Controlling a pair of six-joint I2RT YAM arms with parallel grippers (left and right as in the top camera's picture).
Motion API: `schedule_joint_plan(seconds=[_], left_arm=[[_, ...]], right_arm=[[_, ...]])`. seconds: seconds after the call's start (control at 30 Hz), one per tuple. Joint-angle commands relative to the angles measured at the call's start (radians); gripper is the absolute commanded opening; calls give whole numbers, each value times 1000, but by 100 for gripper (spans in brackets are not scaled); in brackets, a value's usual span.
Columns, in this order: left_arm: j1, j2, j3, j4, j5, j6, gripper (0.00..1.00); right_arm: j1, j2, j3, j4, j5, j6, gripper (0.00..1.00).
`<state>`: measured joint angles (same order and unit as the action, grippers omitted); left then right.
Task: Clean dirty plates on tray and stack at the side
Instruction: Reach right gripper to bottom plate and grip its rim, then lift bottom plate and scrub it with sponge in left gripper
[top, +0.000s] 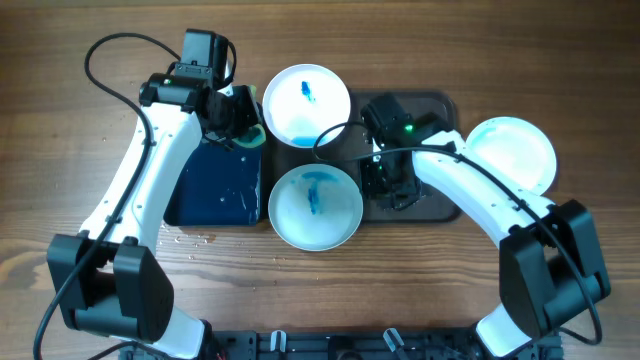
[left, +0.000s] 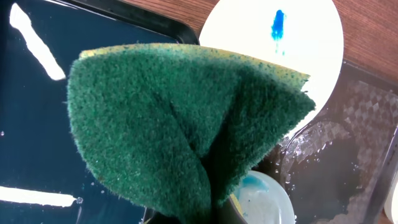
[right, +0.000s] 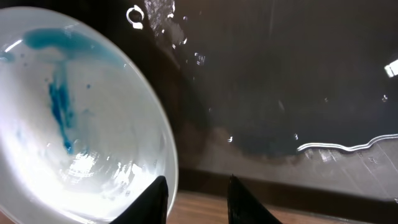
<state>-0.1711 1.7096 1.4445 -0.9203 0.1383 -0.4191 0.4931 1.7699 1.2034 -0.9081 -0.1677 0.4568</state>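
And on the left, the left gripper (top: 236, 120) was clamped shut on the green sponge (left: 186, 124), folded soft in the grip above the black tray (top: 215, 190). Centre stage, two plates lay on the brown tray (right: 280, 93): the upper plate (top: 305, 103) and the lower plate (top: 315, 207), both blue-smeared in the middle. Low beside the lower plate's right rim sat the right gripper (right: 196, 183), jaws apart, nothing between them, one finger just at the rim. Out right, the third plate (top: 512, 155) lay on the table (top: 600, 80), off the tray and showing no smear.

These plates looked stiff and probably light, but the water beading on the tray suggested a slick surface. The thin raised rim seemed the only place to pinch, and squarely, or it might slide out.
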Motion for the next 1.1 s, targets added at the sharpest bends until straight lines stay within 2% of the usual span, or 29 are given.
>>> schedule_joint_plan(seconds=[0.0,0.37,0.43,0.5,0.63,0.8,0.97,1.07], left_arm=[[-1,-13,-1,3,-10,23,4],[-1,-13,-1,6,-10,23,4],[-1,-13,-1,6,-10,23,4],[-1,-13,-1,7,-10,23,4],[-1,-13,-1,6,-9,23,4],[-1,-13,-1,7,-9,23,4],[-11,-13,-1,7,52,23,4],[-57,-13,-1,10,51,23,4]], right_arm=[[-1,11,-70,55,-41,-5,33],[7,80,-114,161,-123,14,34],[7,87,-114,166,-126,14,29],[7,87,-114,170,-126,14,18],[7,90,-114,175,-126,13,4],[3,71,-108,167,-105,16,4],[-50,-115,-108,114,98,124,4],[-130,-169,-119,97,126,145,4]])
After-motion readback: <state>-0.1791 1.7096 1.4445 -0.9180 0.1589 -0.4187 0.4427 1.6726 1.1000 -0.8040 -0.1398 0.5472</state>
